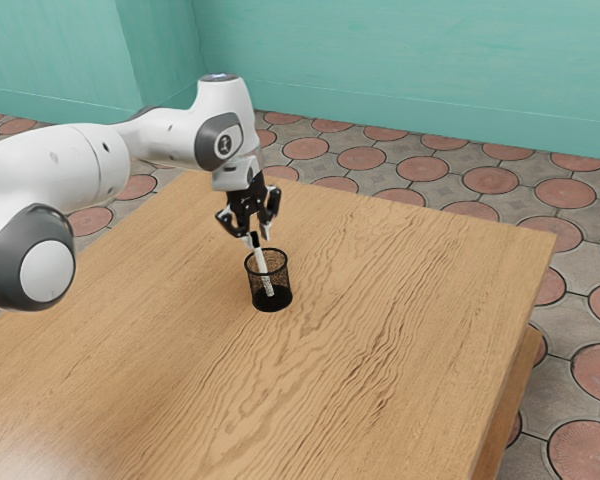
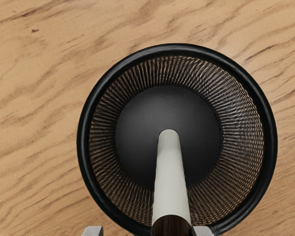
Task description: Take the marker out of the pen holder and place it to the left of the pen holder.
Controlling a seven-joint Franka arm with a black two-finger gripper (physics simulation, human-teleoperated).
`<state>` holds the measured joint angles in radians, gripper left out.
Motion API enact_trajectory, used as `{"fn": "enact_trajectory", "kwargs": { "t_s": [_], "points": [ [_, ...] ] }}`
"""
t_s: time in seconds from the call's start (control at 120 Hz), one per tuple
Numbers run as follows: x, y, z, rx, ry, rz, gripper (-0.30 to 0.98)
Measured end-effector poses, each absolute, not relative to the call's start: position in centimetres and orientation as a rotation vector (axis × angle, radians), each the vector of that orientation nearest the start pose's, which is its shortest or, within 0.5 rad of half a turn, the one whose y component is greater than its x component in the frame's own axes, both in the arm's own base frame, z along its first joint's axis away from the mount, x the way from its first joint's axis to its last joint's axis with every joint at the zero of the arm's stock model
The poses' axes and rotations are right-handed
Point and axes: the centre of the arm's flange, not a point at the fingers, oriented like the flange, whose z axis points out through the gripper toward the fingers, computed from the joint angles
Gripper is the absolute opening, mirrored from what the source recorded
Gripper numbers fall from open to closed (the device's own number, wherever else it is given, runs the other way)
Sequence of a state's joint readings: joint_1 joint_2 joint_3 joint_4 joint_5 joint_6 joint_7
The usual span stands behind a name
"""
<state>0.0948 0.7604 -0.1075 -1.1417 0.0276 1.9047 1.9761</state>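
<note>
One marker [image 1: 262, 267], leaning, top seemingly between open claw [image 1: 255, 236] tips

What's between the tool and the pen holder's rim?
The marker: its upper part rises out of the pen holder, with the black end up at the open tool. The exterior view shows that stretch.

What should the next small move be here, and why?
Probably ease the end effector down slightly before closing: its fingers stand open around the black cap of the marker, whose white body leans inside the pen holder.
</note>
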Motion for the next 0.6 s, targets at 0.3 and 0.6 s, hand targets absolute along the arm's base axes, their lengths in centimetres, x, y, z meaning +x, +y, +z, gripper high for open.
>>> {"fn": "enact_trajectory", "kwargs": {
  "t_s": [0.3,0.6],
  "points": [
    [75.5,2.3,35.6,-1.802,2.601,-0.082,-0.03],
    [70.2,4.3,51.1,-1.781,2.454,-0.184,-0.09]
  ]
}}
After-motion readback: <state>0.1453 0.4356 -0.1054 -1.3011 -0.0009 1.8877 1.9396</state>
